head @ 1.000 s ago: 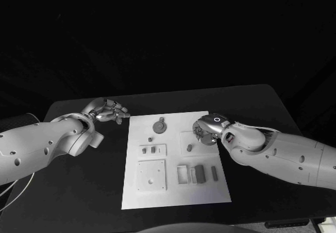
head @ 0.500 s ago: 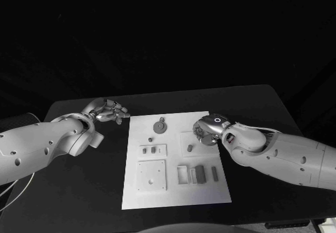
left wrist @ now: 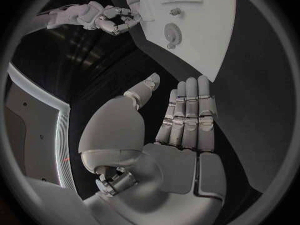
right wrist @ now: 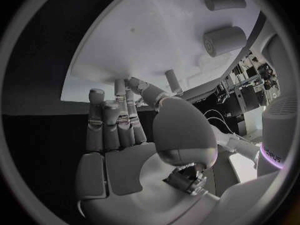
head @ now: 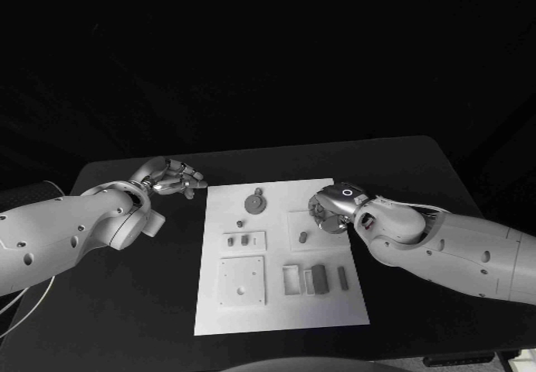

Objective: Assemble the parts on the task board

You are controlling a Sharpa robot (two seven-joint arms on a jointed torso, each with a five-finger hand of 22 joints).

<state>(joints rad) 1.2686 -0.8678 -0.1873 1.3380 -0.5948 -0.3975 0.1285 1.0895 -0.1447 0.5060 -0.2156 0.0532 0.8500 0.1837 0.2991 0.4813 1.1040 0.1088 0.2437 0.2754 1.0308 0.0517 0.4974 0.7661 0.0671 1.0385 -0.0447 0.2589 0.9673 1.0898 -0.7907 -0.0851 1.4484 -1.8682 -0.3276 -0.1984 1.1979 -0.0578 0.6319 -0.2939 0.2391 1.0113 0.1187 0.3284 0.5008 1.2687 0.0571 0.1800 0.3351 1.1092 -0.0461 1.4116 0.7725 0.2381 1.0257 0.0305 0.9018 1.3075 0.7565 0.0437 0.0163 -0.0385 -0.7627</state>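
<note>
Hands — left hand (head: 170, 177) and right hand (head: 328, 211) — left empty, fingers apart, right with thumb and fingertips together, beside one task board (head: 280, 306).

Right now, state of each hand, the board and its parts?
left hand: open, holds nothing, beside the board
right hand: fingers over the board's edge; grip unclear
task board: flat on the table
round part: lying loose on the board

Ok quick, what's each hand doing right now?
Left hand: open, holding nothing, off the task board.
Right hand: thumb and fingertips together, grip unclear, over the board's edge.
</note>
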